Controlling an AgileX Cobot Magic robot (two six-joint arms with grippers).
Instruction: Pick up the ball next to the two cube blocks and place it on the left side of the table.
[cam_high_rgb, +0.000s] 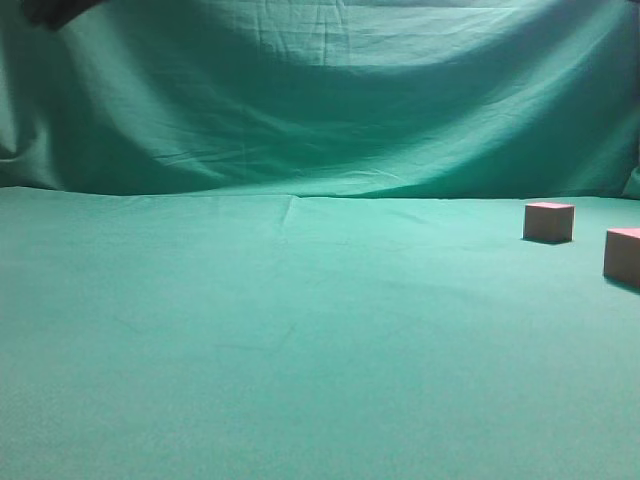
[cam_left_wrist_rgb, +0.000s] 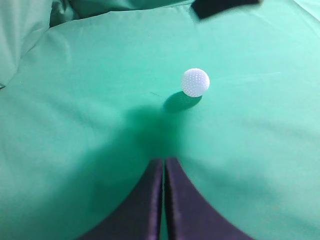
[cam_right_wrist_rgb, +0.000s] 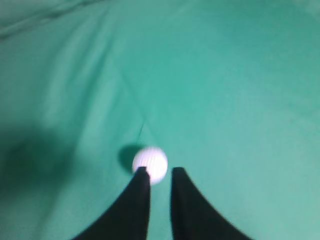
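A draped, wrinkled green cloth backdrop (cam_high_rgb: 320, 100) hangs unevenly lit behind.

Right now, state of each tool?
Left tool: closed, empty; the ball lies ahead on the table.
Right tool: slightly open, holding nothing.

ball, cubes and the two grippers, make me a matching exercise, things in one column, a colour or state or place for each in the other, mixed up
Things:
1. ball
2. cube blocks
3. left gripper
4. right gripper

Descriptions:
A. fingers pressed together, nothing held
B. reddish-brown, far right of the exterior view
C. white and dimpled
D. fingers slightly apart

Pairs: 1-C, 2-B, 3-A, 4-D
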